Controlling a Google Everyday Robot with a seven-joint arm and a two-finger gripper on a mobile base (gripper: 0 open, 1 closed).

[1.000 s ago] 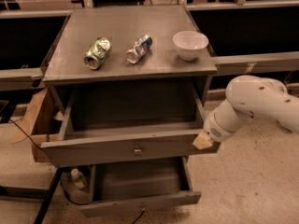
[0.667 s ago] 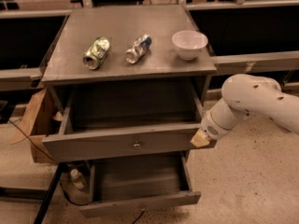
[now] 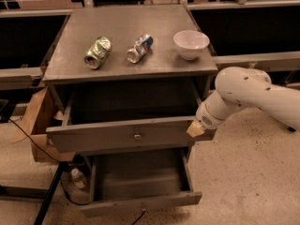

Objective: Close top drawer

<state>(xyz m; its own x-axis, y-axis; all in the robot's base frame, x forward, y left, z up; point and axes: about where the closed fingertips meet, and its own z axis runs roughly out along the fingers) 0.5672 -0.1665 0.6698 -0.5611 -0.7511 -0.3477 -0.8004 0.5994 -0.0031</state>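
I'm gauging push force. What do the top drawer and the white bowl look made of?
The top drawer: likely painted sheet metal, matte grey, thin flat walls. The bowl: glazed ceramic or plastic, smooth white sheen. The claw sits at the drawer front's right end.

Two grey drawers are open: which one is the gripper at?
The upper, wide grey drawer with the small metal knob; the gripper sits at its front's right end, above the lower open drawer.

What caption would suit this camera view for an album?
Gripper at the right end of the open top drawer, pushing it shut.
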